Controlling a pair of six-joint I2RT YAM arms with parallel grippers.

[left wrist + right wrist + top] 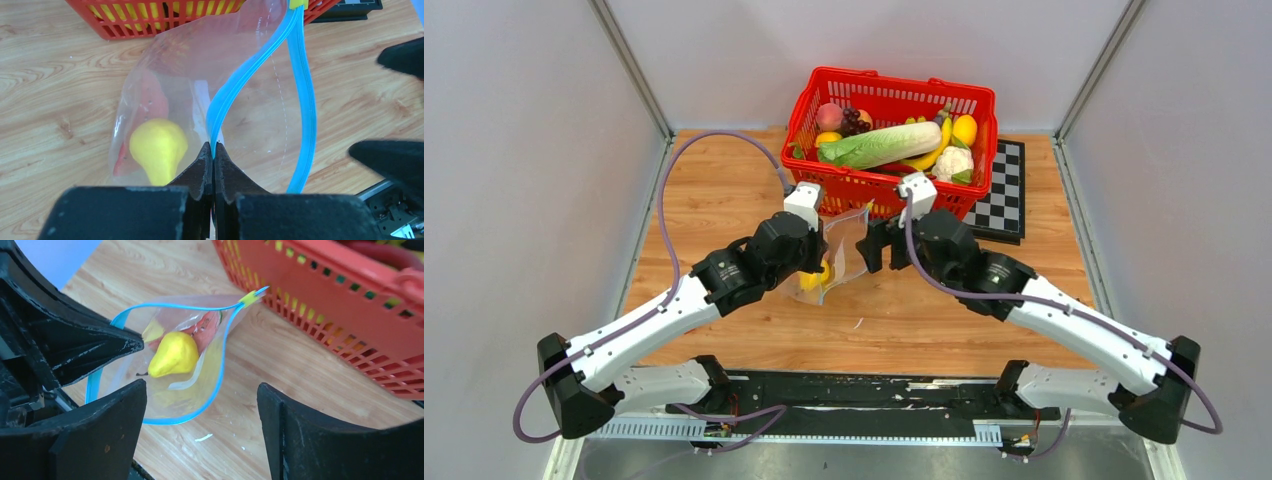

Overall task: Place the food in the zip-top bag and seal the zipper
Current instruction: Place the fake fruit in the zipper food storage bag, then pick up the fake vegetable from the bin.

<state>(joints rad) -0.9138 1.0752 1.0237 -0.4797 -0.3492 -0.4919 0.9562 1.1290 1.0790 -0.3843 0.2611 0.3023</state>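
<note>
Tabletop [724,180]: zipper [215,120] in left gripper [213,148] (pinched)

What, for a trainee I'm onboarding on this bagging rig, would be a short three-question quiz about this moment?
1. True or false: the left gripper is shut on the zipper of the zip-top bag.
2. What lies inside the bag? A) a yellow fruit and a red watermelon slice; B) a blue cup; C) nothing.
3. Fill in: the right gripper faces the bag with its jaws ____.
Key: 1 true; 2 A; 3 open.
</note>
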